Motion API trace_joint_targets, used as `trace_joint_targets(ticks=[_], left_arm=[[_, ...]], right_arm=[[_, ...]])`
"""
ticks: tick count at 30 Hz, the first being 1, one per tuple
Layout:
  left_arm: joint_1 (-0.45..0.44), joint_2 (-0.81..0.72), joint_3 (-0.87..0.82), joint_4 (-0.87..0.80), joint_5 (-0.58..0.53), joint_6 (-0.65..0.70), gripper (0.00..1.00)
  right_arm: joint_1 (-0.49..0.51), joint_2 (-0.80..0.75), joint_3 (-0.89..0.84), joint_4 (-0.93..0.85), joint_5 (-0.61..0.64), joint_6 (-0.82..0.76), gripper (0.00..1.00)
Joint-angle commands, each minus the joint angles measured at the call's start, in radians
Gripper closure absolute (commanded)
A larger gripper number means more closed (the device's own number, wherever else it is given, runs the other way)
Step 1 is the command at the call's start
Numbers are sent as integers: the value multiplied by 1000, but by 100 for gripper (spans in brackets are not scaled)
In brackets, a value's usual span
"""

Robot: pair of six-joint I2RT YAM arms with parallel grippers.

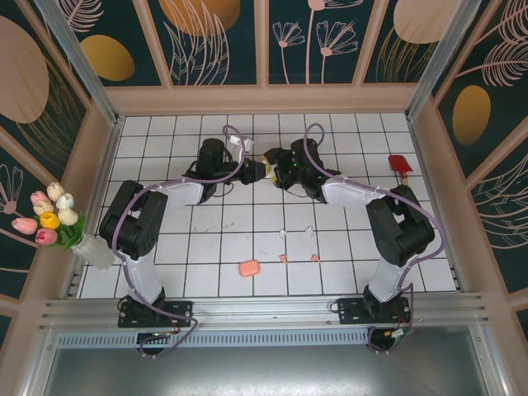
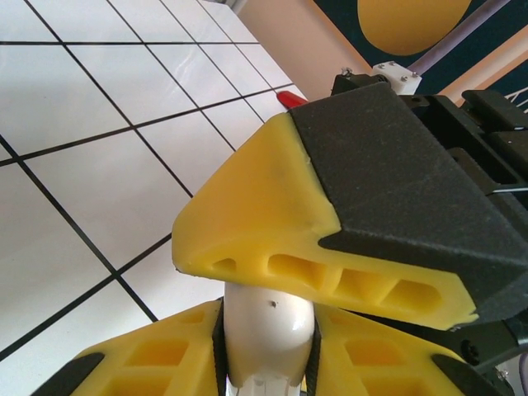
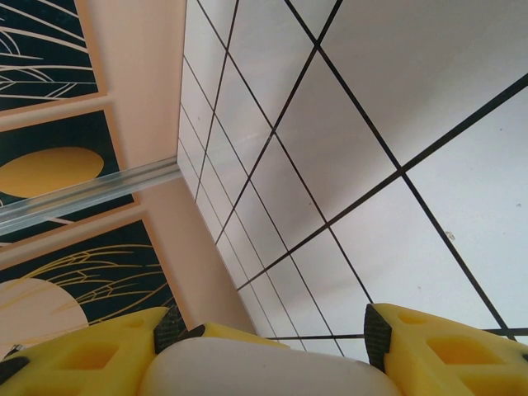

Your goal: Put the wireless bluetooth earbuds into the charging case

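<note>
A white charging case (image 2: 268,330) is held up off the tiles at the back middle, between both grippers. My left gripper (image 2: 268,318) is part open around its rounded narrow end, pads at both sides. My right gripper (image 3: 272,330) is shut across the case's (image 3: 264,371) wider body; one of its yellow fingers (image 2: 272,206) crosses just above the left one. In the top view the left gripper (image 1: 258,171) and right gripper (image 1: 275,162) meet tip to tip. Two white earbuds (image 1: 283,233) (image 1: 310,232) and two salmon-pink earbuds (image 1: 283,258) (image 1: 314,257) lie on the tiles nearer the front.
A closed salmon-pink case (image 1: 249,268) lies at the front, left of the earbuds. A small red object (image 1: 400,163) sits at the back right. A vase of tulips (image 1: 58,219) stands at the left wall. Patterned panel walls (image 1: 264,99) enclose the tiled floor.
</note>
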Motion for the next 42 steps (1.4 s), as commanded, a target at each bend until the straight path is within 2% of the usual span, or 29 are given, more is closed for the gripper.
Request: trace_joint_targets(ticks=[1,12,27,30,34,36,42], left_arm=[[-11,21,-10,55,72,-24,70],[-11,35,-13,98,101,-53,64],[-11,41,-35,185,101,-111,86],[-10,42,-39,201,102,-123,87],[-10,38,-43,202,103,-124,88],[-11,34,-42,194,103,-118,88],[-10,32,-40,170,106,-105,89]], right_arm=[[-2,-19,-5,41,-8,12,56],[-1,-20,-8,51,-13,18,56],[2,-26,-13,66,-19,24,54],[3,-28,-11,66,-17,27,48],[-10,-37,-13,67,-18,14,25],[-12,-61,-28,69,-13,0,17],[-129,-221,-124,22,17,-137,11]])
